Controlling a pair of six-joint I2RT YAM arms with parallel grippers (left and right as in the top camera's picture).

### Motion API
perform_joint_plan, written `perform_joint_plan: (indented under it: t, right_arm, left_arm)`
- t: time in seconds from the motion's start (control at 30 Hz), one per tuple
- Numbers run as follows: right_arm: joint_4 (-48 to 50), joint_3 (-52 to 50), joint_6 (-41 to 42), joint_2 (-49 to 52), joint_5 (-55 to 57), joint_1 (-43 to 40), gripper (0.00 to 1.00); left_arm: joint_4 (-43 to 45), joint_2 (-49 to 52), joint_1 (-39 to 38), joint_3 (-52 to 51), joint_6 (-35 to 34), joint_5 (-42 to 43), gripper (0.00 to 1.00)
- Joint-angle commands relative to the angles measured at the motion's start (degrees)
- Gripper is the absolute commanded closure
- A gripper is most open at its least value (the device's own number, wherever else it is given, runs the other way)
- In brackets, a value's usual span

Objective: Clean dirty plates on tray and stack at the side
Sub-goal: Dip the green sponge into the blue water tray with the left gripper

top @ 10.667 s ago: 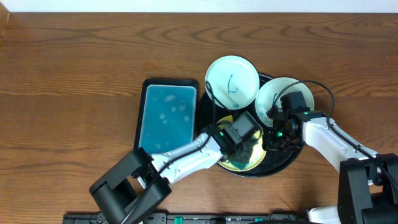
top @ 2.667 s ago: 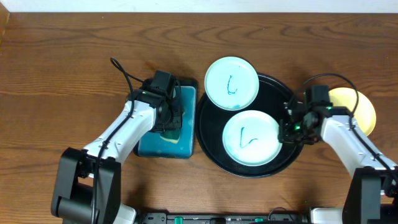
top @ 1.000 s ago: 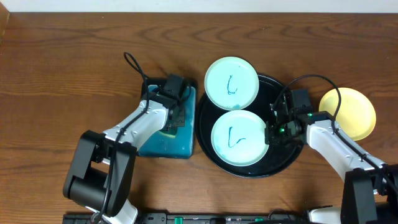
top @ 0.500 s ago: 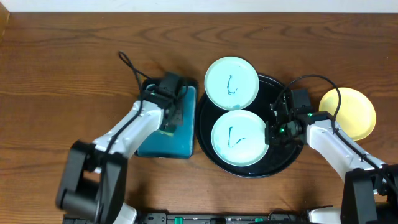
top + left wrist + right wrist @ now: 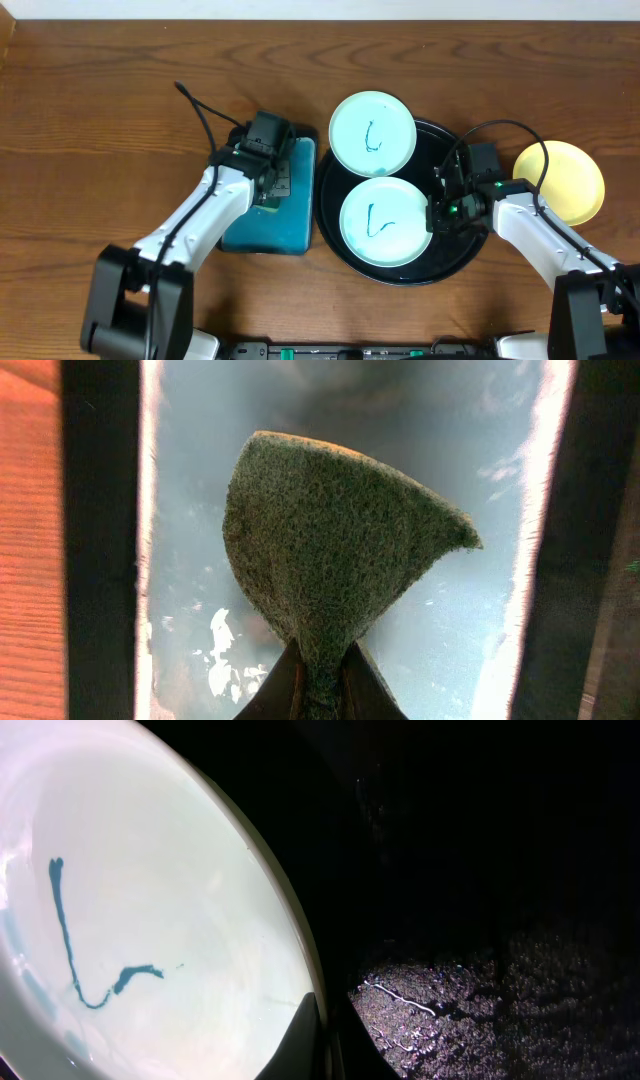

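So, your pale yellow round plate (image 5: 560, 182) lies clean beside the round black tray (image 5: 455, 262). Two scribbled mint plates (image 5: 373, 133) need wiping. Your left gripper (image 5: 318, 670) clamps the green scouring sponge (image 5: 330, 550), and your right gripper (image 5: 325, 1040) pinches the nearer mint plate (image 5: 385, 222) by its rim.

a: how's the left arm (image 5: 200, 215) sitting?
b: it stretches from the near edge away and inward, wrist bent over. the left gripper (image 5: 320, 678) points down, its fingers pinched tight on a green scouring pad (image 5: 330, 550).
a: and the right arm (image 5: 535, 230)?
b: it comes from the near right corner, angled in to the left. the right gripper (image 5: 325, 1030) is closed on the rim of a plate (image 5: 150, 920), one finger inside, one outside. a black cable loops off each wrist.
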Motion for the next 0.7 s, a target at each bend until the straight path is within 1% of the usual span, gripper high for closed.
perform_joint_plan:
  t: [0.0, 0.2, 0.33, 0.5, 0.67]
  right_arm:
    - [0.0, -0.3, 0.7, -0.5, 0.2, 0.5, 0.99]
    - [0.0, -0.3, 0.7, -0.5, 0.2, 0.5, 0.99]
    - [0.0, -0.3, 0.7, -0.5, 0.2, 0.5, 0.99]
    - [-0.1, -0.3, 0.7, -0.5, 0.2, 0.5, 0.99]
    - [-0.2, -0.3, 0.7, -0.5, 0.2, 0.5, 0.99]
  left_arm:
    - [0.2, 3.8, 0.3, 0.3, 0.9, 0.1, 0.92]
    - [0.5, 9.2, 0.3, 0.3, 0.9, 0.1, 0.92]
    - [0.5, 10.6, 0.3, 0.3, 0.9, 0.1, 0.92]
    - [0.5, 8.5, 0.3, 0.3, 1.0, 0.1, 0.92]
    - [0.5, 3.1, 0.3, 0.3, 1.0, 0.1, 0.93]
